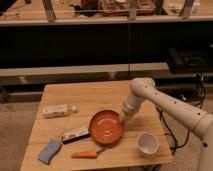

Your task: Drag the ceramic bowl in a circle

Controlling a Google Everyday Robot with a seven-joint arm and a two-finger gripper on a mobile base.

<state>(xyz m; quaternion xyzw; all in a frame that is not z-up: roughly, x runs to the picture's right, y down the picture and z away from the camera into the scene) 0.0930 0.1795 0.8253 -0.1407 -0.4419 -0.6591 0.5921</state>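
The ceramic bowl (105, 127) is wide, shallow and orange-red with a darker rim. It sits on the wooden table (85, 97), right of the middle and toward the front. My white arm reaches in from the right. My gripper (123, 120) points down at the bowl's right rim and seems to touch it.
A white cup (147, 143) stands at the front right, close to the bowl. A red and white packet (75, 133) lies against the bowl's left side. An orange carrot (85, 154), a blue sponge (49, 151) and a white bottle (57, 110) lie to the left. Shelving stands behind the table.
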